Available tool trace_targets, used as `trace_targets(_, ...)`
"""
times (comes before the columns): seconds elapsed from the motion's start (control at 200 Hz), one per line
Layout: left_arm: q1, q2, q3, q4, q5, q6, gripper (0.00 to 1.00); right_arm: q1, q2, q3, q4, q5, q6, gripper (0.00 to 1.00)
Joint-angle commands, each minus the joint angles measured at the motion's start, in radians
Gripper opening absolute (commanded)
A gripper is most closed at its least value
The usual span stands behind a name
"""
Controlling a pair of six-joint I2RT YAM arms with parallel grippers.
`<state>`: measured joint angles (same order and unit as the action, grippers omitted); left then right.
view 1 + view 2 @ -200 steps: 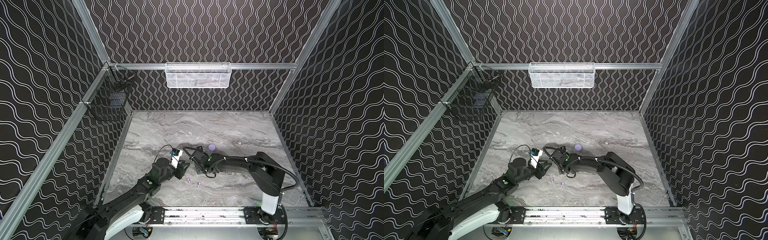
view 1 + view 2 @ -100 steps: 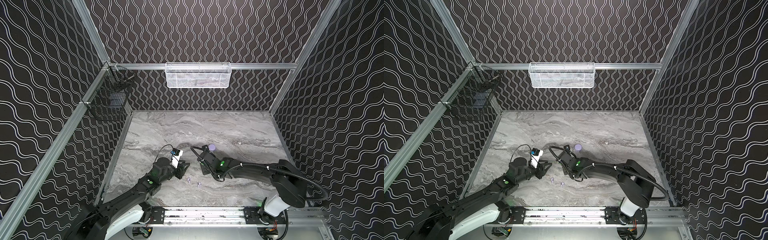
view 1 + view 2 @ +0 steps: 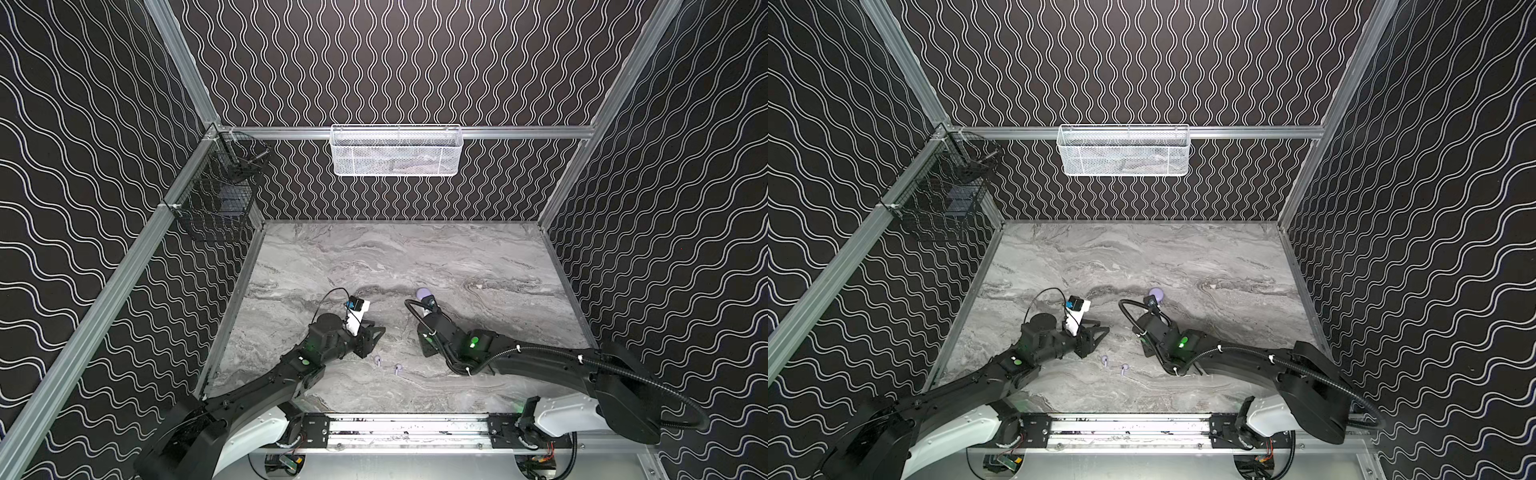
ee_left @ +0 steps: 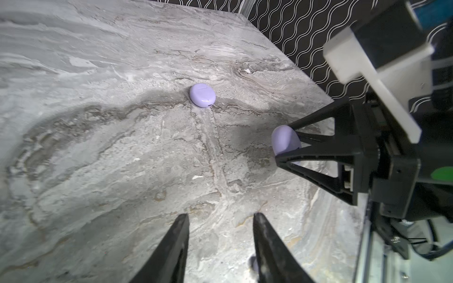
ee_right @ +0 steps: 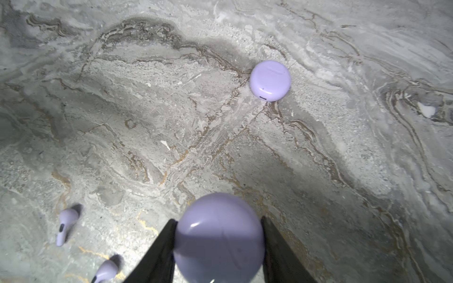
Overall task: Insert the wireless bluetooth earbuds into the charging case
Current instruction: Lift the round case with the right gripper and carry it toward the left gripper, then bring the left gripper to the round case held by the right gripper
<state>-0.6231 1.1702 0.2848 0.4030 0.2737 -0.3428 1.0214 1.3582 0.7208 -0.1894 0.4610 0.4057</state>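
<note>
2 tiny lavender earbuds (image 3: 377, 360) lie loose on the grey marble table (image 3: 415, 257), the describer says, just beside each other, between the 2 arms.

What holds what? the listener asks.

The right gripper (image 4: 284, 143) is clamped on a round lavender case (image 5: 218, 237), 1 finger on each side. Its lid looks shut; I see no gap. The left gripper (image 4: 220, 245) holds nothing. Its jaws stand moderately apart over bare table, just beside the earbuds.

How would an earbud handle?

My judgement: very light, hard, glossy and rounded, so it could slip or pop out of a pinch. The short stem looks the surest place to take hold, pinched across its sides, which leaves the head free to go into the case. Both earbuds lie flat, so the jaws would have to come right down to the table.

Anything in the way?

Nothing lies between the left gripper and the earbuds. The right gripper is near, so the 2 could crowd each other. A second case (image 5: 270, 80), also shut, sits farther back, well apart. A white mesh basket (image 3: 397, 151) and a black wire basket (image 3: 216, 199) hang on the walls, well clear. I see only 2 earbuds. The case would need opening first, I judge.
</note>
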Motion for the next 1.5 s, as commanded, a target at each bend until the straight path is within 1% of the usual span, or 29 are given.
trace_targets(0.0, -0.005, -0.001, 0.023, 0.044, 0.042, -0.039, 0.48, 0.002, -0.033, -0.025, 0.072, 0.036, -0.041, 0.35)
trace_targets(0.265, -0.048, -0.095, 0.031, -0.061, 0.002, -0.019, 0.47, 0.002, -0.112, -0.112, 0.197, 0.039, -0.113, 0.35)
trace_targets(0.345, -0.059, -0.117, 0.036, -0.089, -0.011, -0.04, 0.49, 0.002, -0.146, -0.15, 0.247, 0.03, -0.133, 0.35)
trace_targets(0.41, -0.063, -0.129, 0.038, -0.102, 0.001, -0.067, 0.49, 0.002, -0.178, -0.182, 0.282, 0.023, -0.147, 0.35)
trace_targets(0.511, -0.067, -0.148, 0.066, -0.154, -0.006, -0.09, 0.5, 0.002, -0.235, -0.229, 0.327, 0.008, -0.166, 0.35)
trace_targets(0.611, -0.067, -0.134, 0.129, -0.253, -0.008, -0.092, 0.5, 0.004, -0.294, -0.272, 0.374, -0.034, -0.183, 0.35)
trace_targets(0.771, -0.069, -0.075, 0.204, -0.325, 0.084, -0.129, 0.5, 0.013, -0.342, -0.303, 0.405, -0.075, -0.195, 0.36)
trace_targets(0.851, -0.071, -0.038, 0.248, -0.379, 0.128, -0.125, 0.5, 0.03, -0.352, -0.306, 0.412, -0.088, -0.203, 0.36)
trace_targets(1.021, -0.07, 0.026, 0.346, -0.499, 0.206, -0.112, 0.5, 0.078, -0.368, -0.311, 0.422, -0.072, -0.221, 0.35)
trace_targets(1.206, -0.07, 0.101, 0.402, -0.518, 0.35, -0.136, 0.52, 0.131, -0.372, -0.31, 0.427, -0.043, -0.238, 0.35)
trace_targets(1.346, -0.071, 0.147, 0.448, -0.584, 0.373, -0.102, 0.52, 0.17, -0.364, -0.303, 0.429, -0.016, -0.249, 0.34)
trace_targets(1.492, -0.07, 0.176, 0.486, -0.615, 0.402, -0.084, 0.52, 0.19, -0.362, -0.303, 0.433, -0.008, -0.254, 0.34)
